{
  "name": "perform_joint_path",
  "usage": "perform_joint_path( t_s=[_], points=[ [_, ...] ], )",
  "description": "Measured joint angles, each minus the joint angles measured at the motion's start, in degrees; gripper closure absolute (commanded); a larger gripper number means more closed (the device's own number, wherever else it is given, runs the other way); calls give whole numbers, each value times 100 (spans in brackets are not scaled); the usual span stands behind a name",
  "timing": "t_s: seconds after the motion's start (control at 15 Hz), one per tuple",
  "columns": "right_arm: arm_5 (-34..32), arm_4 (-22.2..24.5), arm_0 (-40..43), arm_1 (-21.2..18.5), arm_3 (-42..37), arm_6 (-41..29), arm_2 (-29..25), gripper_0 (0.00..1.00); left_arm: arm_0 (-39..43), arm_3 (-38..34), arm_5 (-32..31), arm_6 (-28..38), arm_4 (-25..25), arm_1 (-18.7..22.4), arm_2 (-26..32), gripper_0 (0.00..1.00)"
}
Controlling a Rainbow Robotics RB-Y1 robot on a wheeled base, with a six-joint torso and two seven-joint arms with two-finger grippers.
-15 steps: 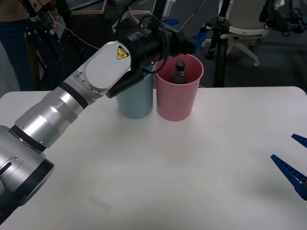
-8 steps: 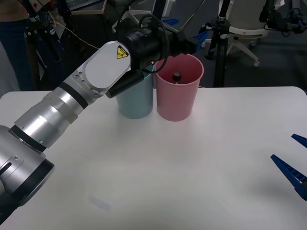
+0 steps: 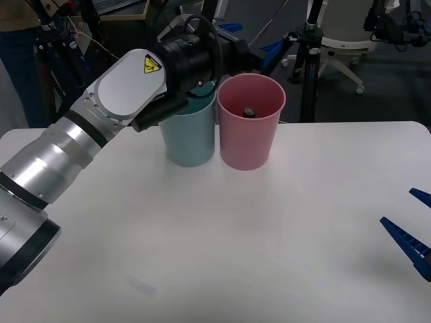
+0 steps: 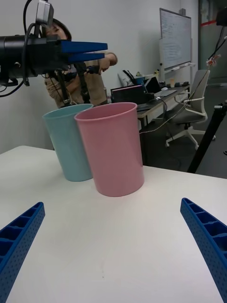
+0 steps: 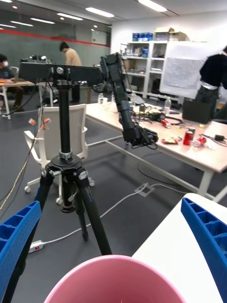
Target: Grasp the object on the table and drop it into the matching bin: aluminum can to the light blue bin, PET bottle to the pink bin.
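Left gripper (image 4: pixel 84 49) hangs empty, fingers apart, above and just behind the pink bin (image 3: pixel 250 121), whose rim sits below it in the left wrist view. PET bottle (image 3: pixel 249 111) lies down inside that bin, probably only its black cap visible. Light blue bin (image 3: pixel 190 132) touches the pink one; right gripper (image 4: pixel 113 246) is spread wide, held above the table (image 3: pixel 269 229), well apart from both.

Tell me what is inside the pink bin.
The PET bottle lies inside the pink bin; just its black cap shows above the shadowed interior. Its body and label are hidden by the bin's wall.
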Motion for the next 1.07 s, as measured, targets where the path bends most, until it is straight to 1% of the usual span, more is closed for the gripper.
perform_joint_path(
  t_s=[0.13, 0.27, 0.4, 0.47, 0.53, 0.67, 0.8, 1.07],
  points=[
    [0, 0, 0, 0, 0, 0, 0, 0, 48, -157, -281, -373, 547, 283, 0, 0],
    [0, 0, 0, 0, 0, 0, 0, 0, 208, -520, -393, -464, 855, 579, -10, 0],
    [0, 0, 0, 0, 0, 0, 0, 0, 366, -933, -393, -472, 1217, 935, -154, 0],
    [0, 0, 0, 0, 0, 0, 0, 0, 417, -1116, -385, -507, 1524, 1155, -279, 0],
    [0, 0, 0, 0, 0, 0, 0, 0, 472, -1325, -361, -654, 1938, 1404, -415, 0],
    [0, 0, 0, 0, 0, 0, 0, 0, 590, -1631, -341, -1128, 2601, 1800, -538, 0],
    [0, 0, 0, 0, 0, 0, 0, 0, 794, -1972, -340, -1327, 2985, 2137, -545, 0],
    [0, 0, 0, 0, 0, 0, 0, 0, 1277, -2764, -333, -1461, 3601, 2857, -510, 0]
  ],
)
